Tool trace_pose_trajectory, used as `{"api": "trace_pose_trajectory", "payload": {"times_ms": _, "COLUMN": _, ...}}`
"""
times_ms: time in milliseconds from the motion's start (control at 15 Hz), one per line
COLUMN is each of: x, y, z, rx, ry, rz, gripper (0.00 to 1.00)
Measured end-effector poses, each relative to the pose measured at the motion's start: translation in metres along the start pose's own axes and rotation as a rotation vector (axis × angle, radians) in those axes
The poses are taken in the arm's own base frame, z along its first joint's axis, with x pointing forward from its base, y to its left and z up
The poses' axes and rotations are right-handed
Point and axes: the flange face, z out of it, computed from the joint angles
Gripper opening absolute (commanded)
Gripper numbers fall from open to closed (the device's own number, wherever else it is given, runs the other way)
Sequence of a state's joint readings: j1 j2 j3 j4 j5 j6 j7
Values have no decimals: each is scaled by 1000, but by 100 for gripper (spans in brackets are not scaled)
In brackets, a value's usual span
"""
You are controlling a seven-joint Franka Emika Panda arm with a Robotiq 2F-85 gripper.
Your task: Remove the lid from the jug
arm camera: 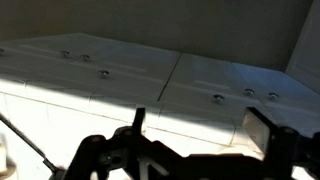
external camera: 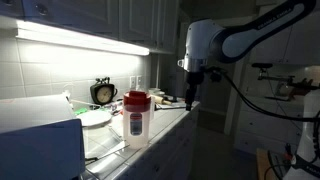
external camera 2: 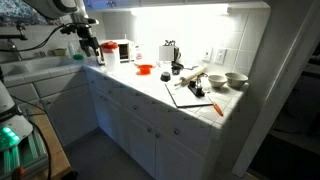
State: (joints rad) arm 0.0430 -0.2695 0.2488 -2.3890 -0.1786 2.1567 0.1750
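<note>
Desk (external camera: pixel 168 118) ran from lower left towards the middle of the frame under a bright light strip, cluttered at the left end. Arm (external camera: pixel 235 38) came in from the upper right, hanging by the front edge of the desk.

Jug (external camera: pixel 136 120) stood upright, centre-left of the frame near the desk's front edge, with plates (external camera: pixel 95 118) just beside it on the left and a clock (external camera: pixel 103 93) behind it by the wall. Could pick the jug out clearly in the exterior view that had the arm at upper left.

Hand (external camera: pixel 192 97) pointed down, right of centre, well apart from the jug and touching nothing. Wrist view: hand (arm camera: pixel 200 140) spread wide and empty, only pale panels with small knobs beyond it, no jug in frame.

Lid (external camera: pixel 136 98) sat on the jug's top, looked fully seated.

Read: approach step, nothing gripped yet, task basically unstarted. Next move would need the hand brought across above the lid, centred, lowered with the jaws either side of it, then closed. The jug looked light and tall, so pulling the lid off could tip it or lift it.
</note>
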Motion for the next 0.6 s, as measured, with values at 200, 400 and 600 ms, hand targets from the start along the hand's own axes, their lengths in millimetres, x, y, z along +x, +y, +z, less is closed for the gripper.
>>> {"api": "trace_pose_trajectory", "payload": {"times_ms": 200, "x": 0, "y": 0, "z": 0, "rx": 0, "ry": 0, "rz": 0, "gripper": 100}}
{"api": "trace_pose_trajectory", "payload": {"times_ms": 400, "x": 0, "y": 0, "z": 0, "rx": 0, "ry": 0, "rz": 0, "gripper": 100}}
{"api": "trace_pose_trajectory", "payload": {"times_ms": 600, "x": 1, "y": 1, "z": -1, "rx": 3, "ry": 5, "rz": 6, "gripper": 100}}
